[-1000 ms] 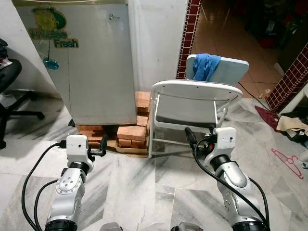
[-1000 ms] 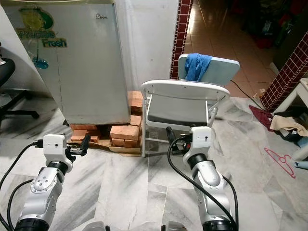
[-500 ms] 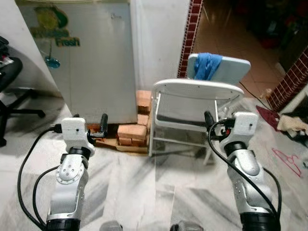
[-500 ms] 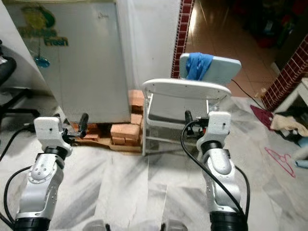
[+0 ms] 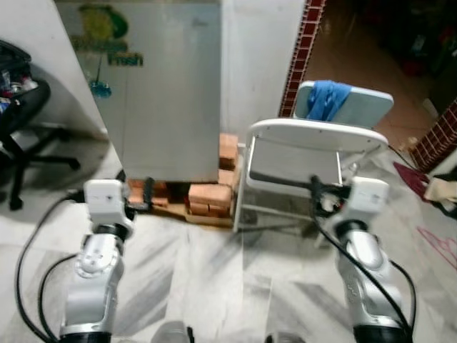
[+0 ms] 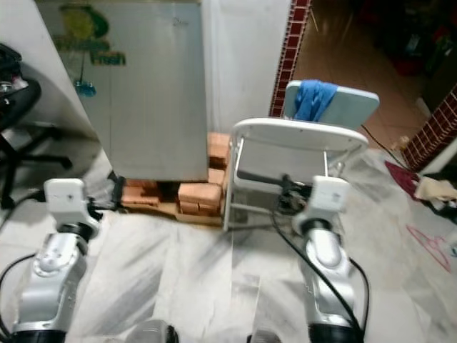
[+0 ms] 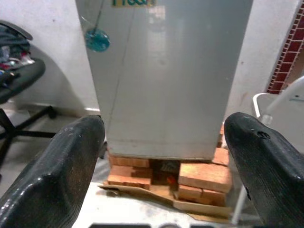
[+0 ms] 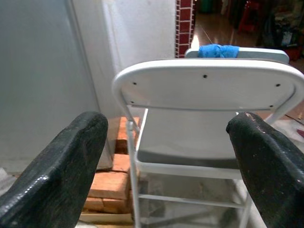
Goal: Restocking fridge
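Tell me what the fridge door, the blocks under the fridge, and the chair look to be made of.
Fridge door: likely painted or brushed metal, grey with a dull sheen. Blocks: fired clay bricks, orange and rough-edged, stacked loosely. Folding chair: white tubular frame, probably metal; the smooth backrest with small fastener dots could be painted metal or plastic.

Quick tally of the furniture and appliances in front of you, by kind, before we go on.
Fridge, door shut, standing on bricks: 1
White folding chairs: 2, the near one and one behind it with a blue cloth over its back
Black office chair: 1
Total: 4
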Controlling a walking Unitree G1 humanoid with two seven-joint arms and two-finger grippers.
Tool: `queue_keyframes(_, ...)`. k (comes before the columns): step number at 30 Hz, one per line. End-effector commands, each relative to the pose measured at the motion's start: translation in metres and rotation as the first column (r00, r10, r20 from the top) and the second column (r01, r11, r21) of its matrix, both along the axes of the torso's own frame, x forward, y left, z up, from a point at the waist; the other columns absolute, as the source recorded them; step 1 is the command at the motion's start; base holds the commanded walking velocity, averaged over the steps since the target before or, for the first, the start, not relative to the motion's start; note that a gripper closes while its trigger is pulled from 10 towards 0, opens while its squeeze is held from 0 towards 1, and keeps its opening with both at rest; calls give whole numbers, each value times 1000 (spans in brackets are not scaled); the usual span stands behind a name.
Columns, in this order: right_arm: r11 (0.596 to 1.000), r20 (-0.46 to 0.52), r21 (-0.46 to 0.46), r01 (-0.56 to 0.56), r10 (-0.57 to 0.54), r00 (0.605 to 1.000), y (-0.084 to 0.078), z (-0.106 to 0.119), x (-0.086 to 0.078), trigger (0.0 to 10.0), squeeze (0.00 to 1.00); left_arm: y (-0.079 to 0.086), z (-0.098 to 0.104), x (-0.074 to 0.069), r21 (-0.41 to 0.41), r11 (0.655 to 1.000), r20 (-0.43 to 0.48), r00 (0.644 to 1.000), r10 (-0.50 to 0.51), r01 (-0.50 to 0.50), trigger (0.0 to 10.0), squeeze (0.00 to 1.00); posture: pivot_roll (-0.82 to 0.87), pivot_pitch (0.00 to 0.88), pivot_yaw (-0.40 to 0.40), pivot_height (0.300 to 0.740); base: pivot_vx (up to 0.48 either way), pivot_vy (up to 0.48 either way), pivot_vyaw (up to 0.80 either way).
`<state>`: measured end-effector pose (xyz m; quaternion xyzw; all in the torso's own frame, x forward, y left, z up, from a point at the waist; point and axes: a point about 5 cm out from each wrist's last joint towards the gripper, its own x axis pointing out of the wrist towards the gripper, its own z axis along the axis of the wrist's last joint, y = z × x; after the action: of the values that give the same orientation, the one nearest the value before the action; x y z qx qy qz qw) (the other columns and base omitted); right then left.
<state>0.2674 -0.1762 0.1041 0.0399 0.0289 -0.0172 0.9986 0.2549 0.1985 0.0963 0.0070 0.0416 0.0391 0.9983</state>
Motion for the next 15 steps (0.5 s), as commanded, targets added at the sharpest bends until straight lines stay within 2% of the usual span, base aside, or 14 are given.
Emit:
queue_keyframes(1, 999, 0, -3, 35, -35, 999, -9, 2, -2, 10000, 0, -4, 2, 1, -34, 999, -10, 1000, 3, -3, 10000, 0, -30, 59, 11, 740, 0, 480, 0)
queue_keyframes(5, 999, -21, 9, 54, -54, 998, -11, -2, -4, 10000, 0, -3, 1, 2, -26, 1000, -9, 1000, 2, -2, 10000, 0, -31, 58, 12, 740, 0, 480, 0)
queue_keyframes(7, 999, -30, 11, 49, -48, 998, -10, -4, -5, 10000, 0, -3, 1, 3, -25, 1000, -9, 1000, -6, 6, 10000, 0, -32, 58, 13, 740, 0, 480, -438)
queue_keyframes(11, 999, -26, 26, 33, -33, 999, -8, -4, -5, 10000, 0, -2, 1, 4, -27, 1000, -12, 1000, -6, 5, 10000, 0, -34, 56, 12, 740, 0, 480, -800)
queue_keyframes(15, 999, -20, 23, 34, -33, 999, -8, -3, -5, 10000, 0, -3, 3, 5, -37, 999, -11, 1000, -4, 4, 10000, 0, -32, 52, 10, 740, 0, 480, 0)
